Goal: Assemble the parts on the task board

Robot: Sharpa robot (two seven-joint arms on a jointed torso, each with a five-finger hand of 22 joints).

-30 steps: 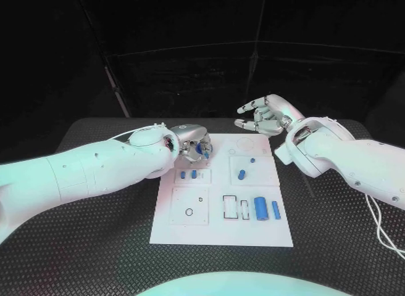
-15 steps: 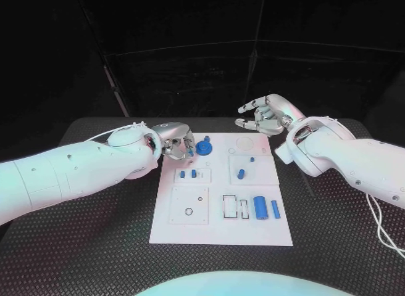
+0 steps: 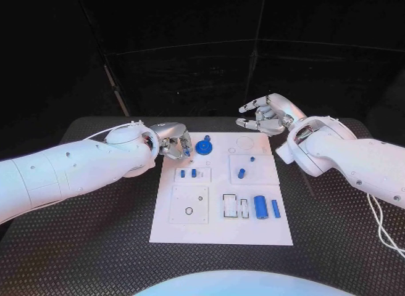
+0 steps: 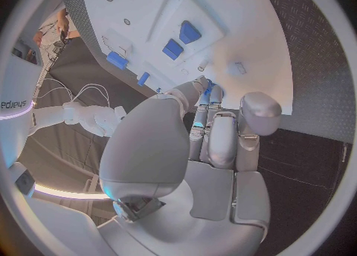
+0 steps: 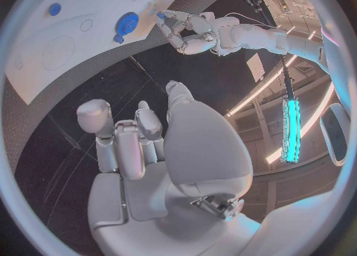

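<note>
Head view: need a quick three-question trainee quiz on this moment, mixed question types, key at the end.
1. True or false: the right hand holds a blue part.
2. Where is the left hand relative to the task board? A) at its far left corner; B) at its near right corner; C) over its middle.
3. Fill in: the round blue part lies on the board nearer the ___ hand.

Key: 1 false, it is raised beyond the board's far edge with nothing in it; 2 A; 3 left.
</note>
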